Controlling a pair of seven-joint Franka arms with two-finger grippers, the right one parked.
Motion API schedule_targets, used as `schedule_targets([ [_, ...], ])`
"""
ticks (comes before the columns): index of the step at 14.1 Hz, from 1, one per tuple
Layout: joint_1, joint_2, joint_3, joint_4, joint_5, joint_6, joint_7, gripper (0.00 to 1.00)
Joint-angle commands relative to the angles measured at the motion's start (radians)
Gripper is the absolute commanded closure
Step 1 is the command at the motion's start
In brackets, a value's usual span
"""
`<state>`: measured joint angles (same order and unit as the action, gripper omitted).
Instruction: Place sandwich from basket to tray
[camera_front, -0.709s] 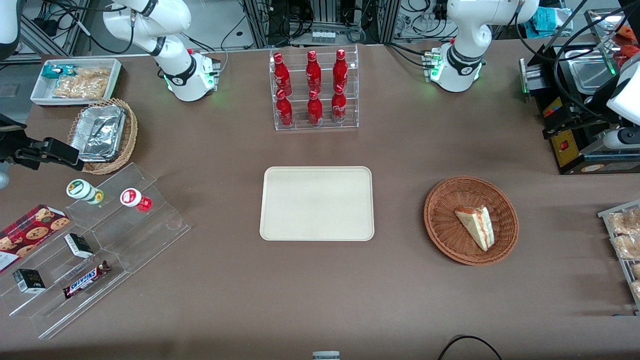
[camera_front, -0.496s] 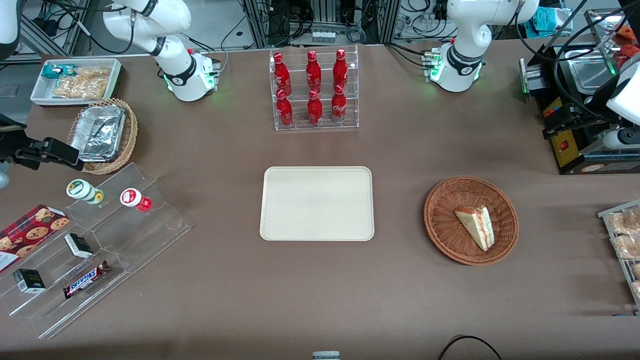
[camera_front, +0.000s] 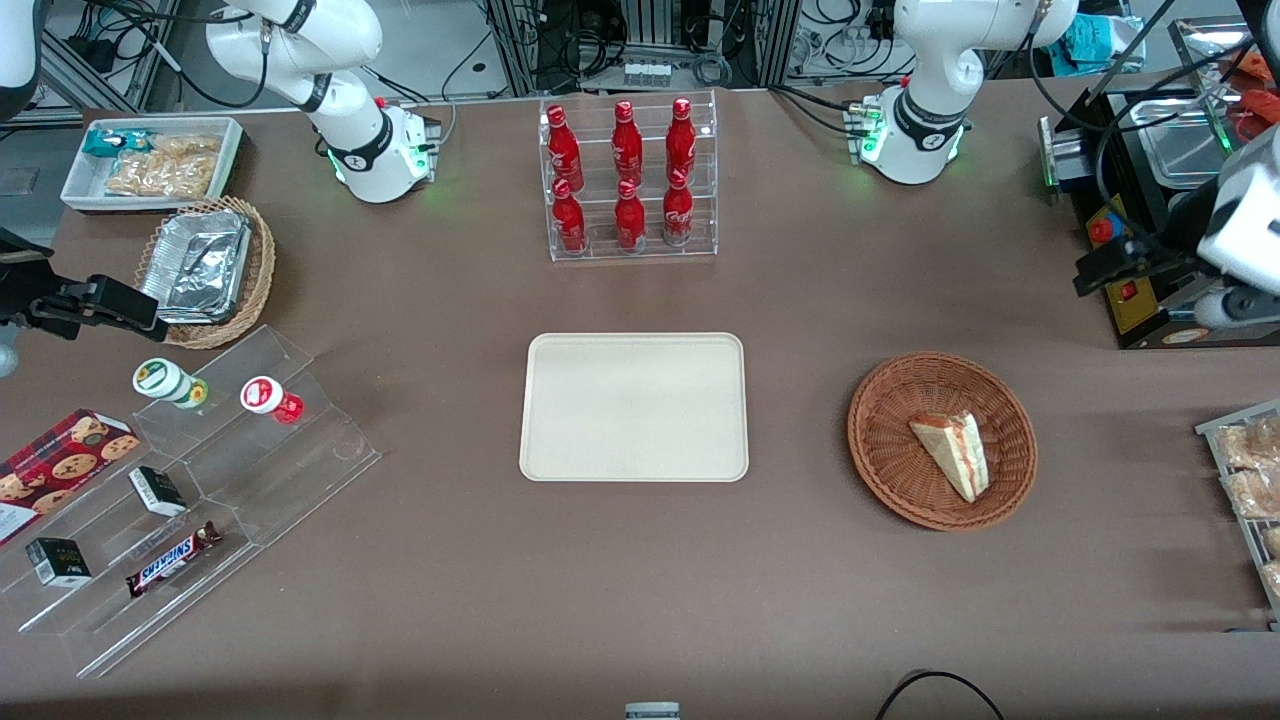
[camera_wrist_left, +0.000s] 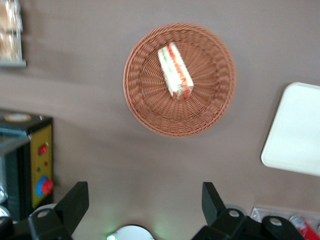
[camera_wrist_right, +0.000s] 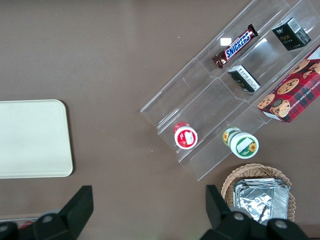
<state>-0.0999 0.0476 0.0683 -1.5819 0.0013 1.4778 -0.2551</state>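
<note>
One gripper (camera_wrist_left: 142, 205), jaws wide, high above sandwich (camera_wrist_left: 175, 71) in basket (camera_wrist_left: 150, 107).

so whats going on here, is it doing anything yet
Nothing is held yet. The left arm's gripper is open and up in the air at the working arm's end of the table, looking down on the basket. The sandwich lies in that basket, and the tray beside it has nothing on it.
</note>
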Motion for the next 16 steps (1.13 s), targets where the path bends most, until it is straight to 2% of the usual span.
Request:
schedule_targets([
  [1, -0.014, 0.11, -0.012, -0.007, 0.016, 0.057, -0.146, 0.0],
  [5, -0.03, 0.24, -0.012, -0.064, 0.016, 0.211, -0.3, 0.0],
  [10, -0.03, 0.405, -0.013, -0.064, 0.002, 0.395, -0.476, 0.0],
  [16, -0.029, 0.426, -0.013, -0.229, -0.001, 0.593, -0.483, 0.0],
])
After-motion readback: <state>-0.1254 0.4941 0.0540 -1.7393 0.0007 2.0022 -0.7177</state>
